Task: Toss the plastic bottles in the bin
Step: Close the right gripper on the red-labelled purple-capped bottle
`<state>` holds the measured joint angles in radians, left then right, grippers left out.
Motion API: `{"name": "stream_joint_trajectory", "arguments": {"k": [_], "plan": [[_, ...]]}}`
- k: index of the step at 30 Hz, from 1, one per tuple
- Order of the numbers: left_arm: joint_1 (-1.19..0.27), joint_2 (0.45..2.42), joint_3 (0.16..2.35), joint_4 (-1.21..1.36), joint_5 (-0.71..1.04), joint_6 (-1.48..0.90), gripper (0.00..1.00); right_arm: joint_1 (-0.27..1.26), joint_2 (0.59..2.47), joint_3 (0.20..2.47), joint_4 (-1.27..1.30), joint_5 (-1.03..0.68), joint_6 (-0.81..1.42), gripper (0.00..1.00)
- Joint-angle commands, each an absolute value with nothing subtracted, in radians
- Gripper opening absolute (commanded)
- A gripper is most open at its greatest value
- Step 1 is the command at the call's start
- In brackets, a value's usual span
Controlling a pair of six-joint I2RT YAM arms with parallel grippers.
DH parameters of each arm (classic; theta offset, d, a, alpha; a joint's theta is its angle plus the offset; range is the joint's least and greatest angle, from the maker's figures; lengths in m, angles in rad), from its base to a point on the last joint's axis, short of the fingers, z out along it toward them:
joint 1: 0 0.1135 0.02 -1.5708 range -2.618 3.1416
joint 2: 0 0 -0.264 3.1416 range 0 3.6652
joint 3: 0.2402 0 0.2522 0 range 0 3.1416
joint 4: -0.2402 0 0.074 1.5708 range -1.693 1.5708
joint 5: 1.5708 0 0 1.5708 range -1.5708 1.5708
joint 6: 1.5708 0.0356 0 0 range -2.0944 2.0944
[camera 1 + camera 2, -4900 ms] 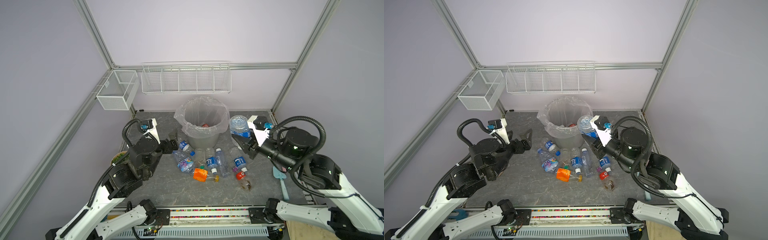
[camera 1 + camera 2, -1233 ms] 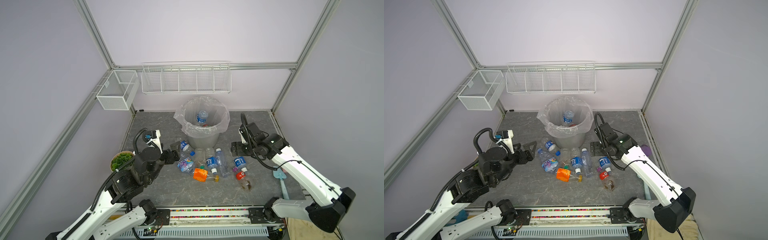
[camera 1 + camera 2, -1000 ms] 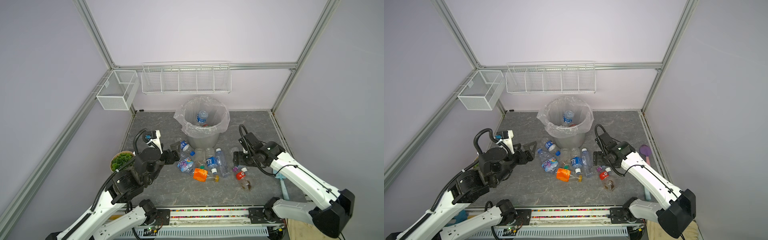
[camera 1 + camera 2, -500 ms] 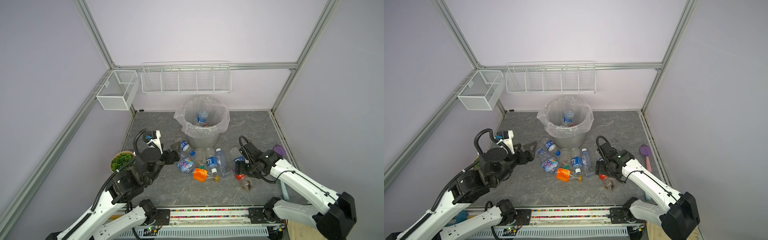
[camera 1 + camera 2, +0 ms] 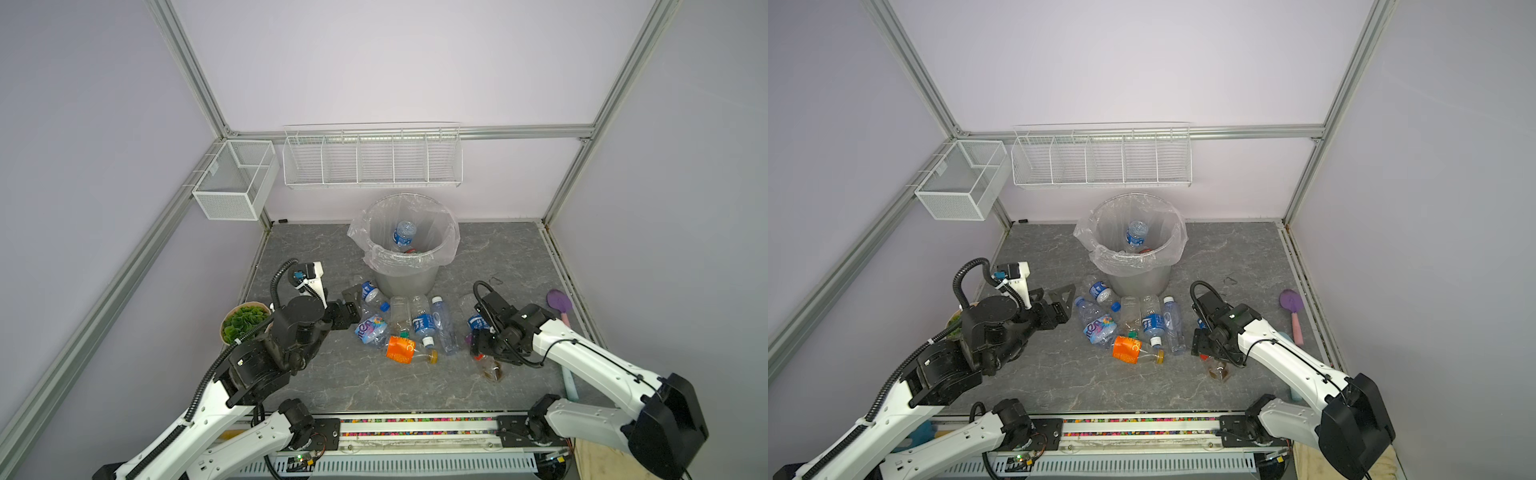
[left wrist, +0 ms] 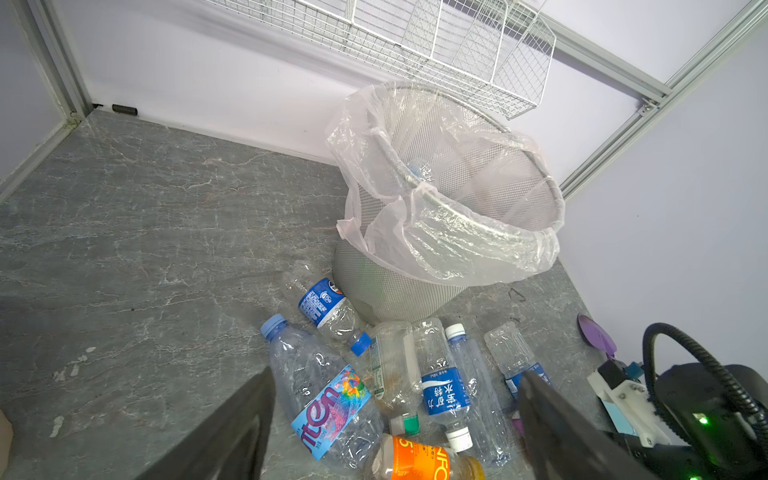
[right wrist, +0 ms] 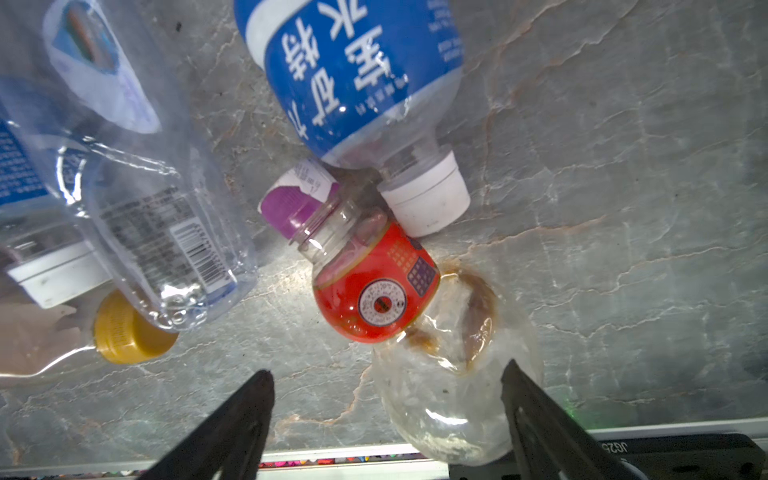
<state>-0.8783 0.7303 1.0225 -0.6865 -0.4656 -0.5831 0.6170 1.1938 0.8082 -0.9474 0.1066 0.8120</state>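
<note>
The step in hand looks like the pick of the red-labelled bottle (image 7: pixel 374 291) by the right fingers (image 7: pixel 232 419), which stand wide apart and empty just above the desk (image 7: pixel 623 166). A clear, brown-stained body lies between the fingertips. The red label and purple-capped neck lie just beyond them. I cannot tell whether that stained part belongs to the same bottle or to a second crushed one under it.

To do this well, come straight down so both fingers straddle the body below the label, then close gently. Thin crushed plastic will likely buckle and may slip.

Beyond the fingertips the neck touches the white cap of a blue-labelled bottle (image 7: pixel 357 75). Stop short of that so that only one thing comes up. Lift clear before swinging to the bin (image 5: pixel 405 274), which stands well beyond the fingers with a discarded bottle (image 5: pixel 404 235) inside.

The left fingers (image 6: pixel 232 428) are also spread and empty, framing a colourful-labelled bottle (image 6: pixel 332 407). The two arms had best take turns over the bin's rim.
</note>
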Motion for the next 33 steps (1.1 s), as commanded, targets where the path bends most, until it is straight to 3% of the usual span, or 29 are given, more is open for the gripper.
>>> {"name": "stream_joint_trajectory", "arguments": {"k": [1, 19, 33], "plan": [[-0.884, 0.721, 1.013, -0.69, -0.47, -0.598, 0.9, 0.63, 1.227, 0.765, -0.907, 0.081, 0.853, 0.88], [-0.886, 0.707, 1.01, -0.7, -0.476, -0.602, 0.9, 0.696, 1.313, 0.712, -0.81, 0.046, 0.887, 0.89], [-0.884, 0.688, 1.004, -0.712, -0.483, -0.606, 0.9, 0.739, 1.398, 0.687, -0.755, 0.055, 0.915, 0.98]]}}
